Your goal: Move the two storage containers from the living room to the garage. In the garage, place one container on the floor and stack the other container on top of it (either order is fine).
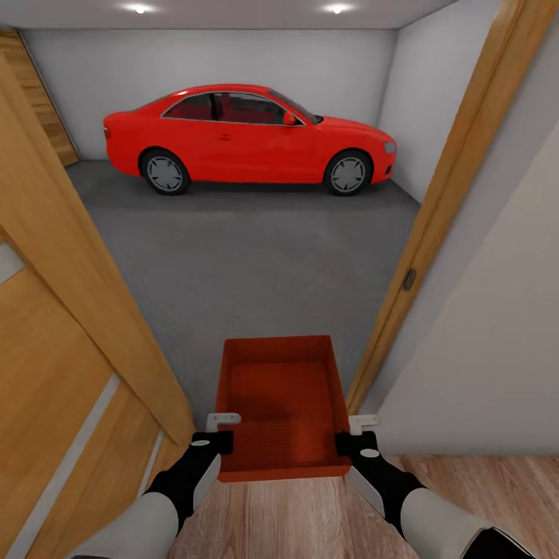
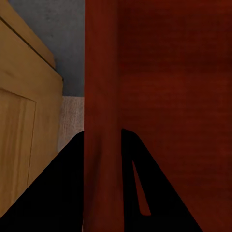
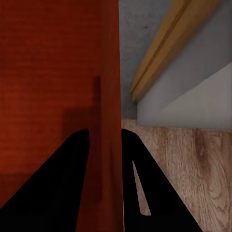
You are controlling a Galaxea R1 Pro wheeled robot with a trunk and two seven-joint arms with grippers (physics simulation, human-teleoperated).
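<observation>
The storage container [image 1: 283, 404] is held in the air between both arms in the doorway, its long axis pointing straight ahead to the garage, its far end over the concrete floor [image 1: 256, 256] and its near end over the wood-plank floor [image 1: 473, 481]. The left pincer [image 1: 211, 442] is closed on its left wall and the right pincer [image 1: 357, 444] on its right wall, so neither arm is nearer. The box is thin-walled, orange-red, rectangular and lidless; it passes between the oak door [image 1: 54, 334] and the door frame [image 1: 442, 202], toward the red car [image 1: 248, 136].
</observation>
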